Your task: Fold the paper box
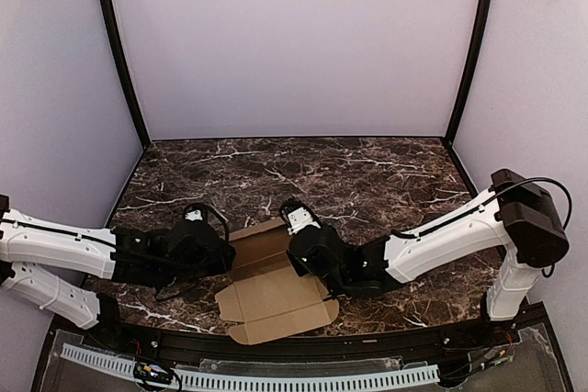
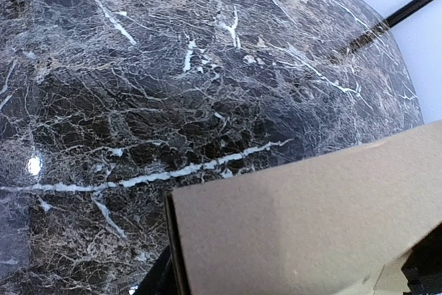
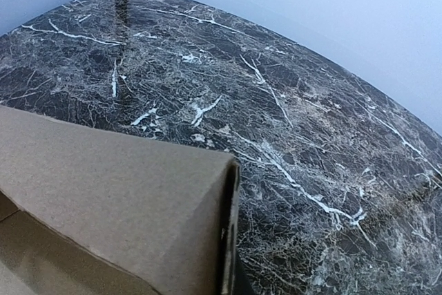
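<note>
The paper box (image 1: pixel 276 298) is tan cardboard, partly folded, lying near the table's front edge between both arms. Its front panel and small flaps lie flat; its two side walls stand up. My left gripper (image 1: pixel 223 252) is at the left wall and my right gripper (image 1: pixel 296 247) at the right wall. In the left wrist view the box wall (image 2: pixel 311 219) fills the lower right, with only a dark sliver of a finger (image 2: pixel 155 278) beside its edge. In the right wrist view a doubled-over wall (image 3: pixel 117 191) shows edge-on; the fingers are mostly hidden behind it.
The dark marble table (image 1: pixel 367 172) stretches behind the box to the pale back wall. A black rail (image 1: pixel 303 346) runs along the front edge just below the box. Black corner posts (image 1: pixel 124 61) stand at the back left and right.
</note>
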`<state>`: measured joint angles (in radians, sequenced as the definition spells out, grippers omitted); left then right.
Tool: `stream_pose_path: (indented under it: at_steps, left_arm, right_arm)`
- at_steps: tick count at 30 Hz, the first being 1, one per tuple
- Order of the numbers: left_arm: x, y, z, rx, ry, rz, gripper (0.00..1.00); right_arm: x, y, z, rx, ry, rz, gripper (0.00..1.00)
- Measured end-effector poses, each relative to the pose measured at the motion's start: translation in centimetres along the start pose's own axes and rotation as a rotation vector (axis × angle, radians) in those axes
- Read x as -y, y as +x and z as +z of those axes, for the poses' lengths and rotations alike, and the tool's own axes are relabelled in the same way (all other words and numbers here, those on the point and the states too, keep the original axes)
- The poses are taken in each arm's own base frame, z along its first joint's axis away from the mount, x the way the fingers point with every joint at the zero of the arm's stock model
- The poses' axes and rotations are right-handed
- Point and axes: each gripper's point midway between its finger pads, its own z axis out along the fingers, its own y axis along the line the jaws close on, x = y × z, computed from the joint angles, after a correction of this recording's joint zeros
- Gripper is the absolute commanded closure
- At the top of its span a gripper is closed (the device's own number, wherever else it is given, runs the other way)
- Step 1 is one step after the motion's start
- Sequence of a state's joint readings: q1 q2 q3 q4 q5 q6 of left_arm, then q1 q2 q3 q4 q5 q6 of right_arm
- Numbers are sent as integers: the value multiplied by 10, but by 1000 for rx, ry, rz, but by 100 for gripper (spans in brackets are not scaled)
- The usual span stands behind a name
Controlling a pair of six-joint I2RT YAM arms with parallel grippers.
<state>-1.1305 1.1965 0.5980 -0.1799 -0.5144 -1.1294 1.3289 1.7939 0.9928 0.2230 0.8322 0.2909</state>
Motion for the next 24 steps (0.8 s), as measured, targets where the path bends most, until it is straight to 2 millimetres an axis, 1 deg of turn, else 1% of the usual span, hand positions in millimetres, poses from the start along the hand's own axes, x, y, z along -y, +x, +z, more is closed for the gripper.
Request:
stream_pose_path:
  at_steps: [2, 6, 12, 16, 18, 20, 24]
  left_arm:
    - [2, 0, -4, -9, 30, 10, 61]
    - [7, -3, -17, -17, 94, 40, 58]
    - [24, -11, -45, -24, 238, 96, 53]
    - [30, -22, -64, -1, 294, 148, 52]
    - [31, -29, -71, 16, 299, 179, 51]
    - [33, -35, -76, 32, 294, 213, 51]
    - [36, -44, -81, 61, 277, 273, 50]
  right_arm:
    - [2, 5, 3, -2, -16, -1, 100]
    - [4, 9, 9, 5, -52, 16, 100]
    - [8, 11, 19, 28, -119, 24, 100]
    - [3, 22, 17, 58, -211, -22, 100]
    - [-4, 27, 14, 79, -279, -49, 100]
    - [-10, 25, 10, 116, -341, -69, 100]
    - [-20, 11, 5, 213, -429, -85, 100]
